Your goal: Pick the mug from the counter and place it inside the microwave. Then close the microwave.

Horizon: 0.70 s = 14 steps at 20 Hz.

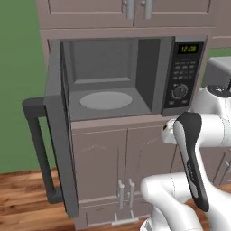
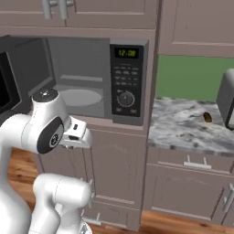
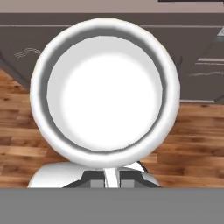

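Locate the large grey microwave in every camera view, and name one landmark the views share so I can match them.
Left base view: the large grey microwave fills the upper middle, door swung open to the left, round turntable inside.
Right base view: upper left, cavity open, black control panel on its right side.
Hand view: I cannot make it out; the round white mug sits close before the camera, above wooden floor.
Shared landmark: the green clock digits, also seen in the right base view.

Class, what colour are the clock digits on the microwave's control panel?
Green, on the microwave's black panel; clearest in the left base view.
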{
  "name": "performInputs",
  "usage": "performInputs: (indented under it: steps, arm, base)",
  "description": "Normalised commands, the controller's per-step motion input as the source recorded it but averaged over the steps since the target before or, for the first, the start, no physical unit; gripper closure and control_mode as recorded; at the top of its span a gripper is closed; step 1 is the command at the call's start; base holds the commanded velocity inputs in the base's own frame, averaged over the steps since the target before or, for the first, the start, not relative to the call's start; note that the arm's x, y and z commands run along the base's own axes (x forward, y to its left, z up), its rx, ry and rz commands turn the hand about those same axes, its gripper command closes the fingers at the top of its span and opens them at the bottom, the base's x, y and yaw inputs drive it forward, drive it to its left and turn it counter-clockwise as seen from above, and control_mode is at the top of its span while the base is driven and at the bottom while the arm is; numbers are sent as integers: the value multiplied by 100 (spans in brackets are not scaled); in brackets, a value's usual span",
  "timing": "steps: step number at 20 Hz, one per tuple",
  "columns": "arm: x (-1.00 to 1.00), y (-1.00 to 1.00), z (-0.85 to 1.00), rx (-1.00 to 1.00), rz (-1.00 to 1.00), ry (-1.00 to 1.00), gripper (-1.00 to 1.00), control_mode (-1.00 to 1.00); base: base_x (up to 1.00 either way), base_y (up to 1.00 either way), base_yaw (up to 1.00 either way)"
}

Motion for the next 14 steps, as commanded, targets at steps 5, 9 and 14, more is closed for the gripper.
performInputs:
  steps: [5,9,14]
  arm:
    - [0,0,0,0,0,0,100,100]
    - [0,0,0,0,0,0,100,100]
    - [0,0,0,0,0,0,100,100]
  base:
    - [-24,54,0]
    - [-9,47,0]
    - [-1,37,0]
